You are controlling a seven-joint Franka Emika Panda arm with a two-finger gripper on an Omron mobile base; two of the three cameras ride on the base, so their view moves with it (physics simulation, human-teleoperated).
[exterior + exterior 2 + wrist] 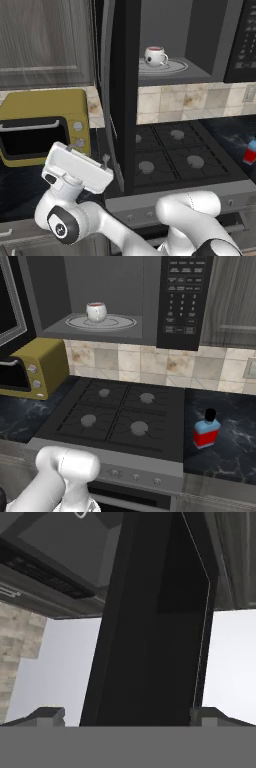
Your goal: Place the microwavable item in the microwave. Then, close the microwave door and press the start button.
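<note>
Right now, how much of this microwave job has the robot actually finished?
The white mug already sits on the glass turntable inside the microwave, so that step looks done. In hand: the open gripper faces the edge of the microwave door, which hangs wide open, with nothing held. Left: swinging the door shut and pressing start on the keypad.

no readable text anywhere; keypad panel [182,298] on the microwave [125,291] has rows of pale marks, too small to read; bottle [207,430] label plain red and blue, no lettering
</note>
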